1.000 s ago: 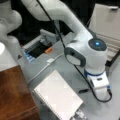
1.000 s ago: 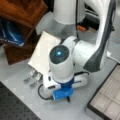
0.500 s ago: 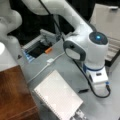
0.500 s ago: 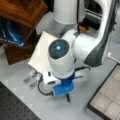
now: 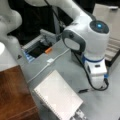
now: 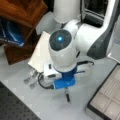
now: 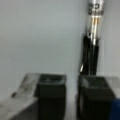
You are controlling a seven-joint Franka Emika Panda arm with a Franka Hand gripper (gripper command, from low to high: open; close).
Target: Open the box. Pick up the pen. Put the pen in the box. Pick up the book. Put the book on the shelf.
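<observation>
In the wrist view my gripper [image 7: 71, 97] points down at the grey table, open by a narrow gap with nothing in it. The black pen [image 7: 91, 50] lies just ahead of the right finger [image 7: 93, 97], running away from it. In both front views the pen [image 5: 83, 90] [image 6: 67, 98] lies on the table right under the arm's hand [image 6: 63, 82]. The white spiral-bound book [image 5: 57, 97] [image 6: 41, 51] lies flat beside the wooden shelf [image 5: 15, 95] [image 6: 22, 12]. The box [image 6: 107, 100] stands open at a front view's right, its divided interior showing.
A dark open bin [image 5: 37, 48] with an orange item [image 5: 48, 50] sits behind the table. A white cable [image 5: 50, 61] crosses the tabletop. Small metal pieces [image 6: 31, 78] lie by the book's corner. A black mat [image 6: 15, 105] covers a front view's bottom left.
The arm's wrist has shifted toward the top of both front views, uncovering more of the pen. Pen, book and box have not moved.
</observation>
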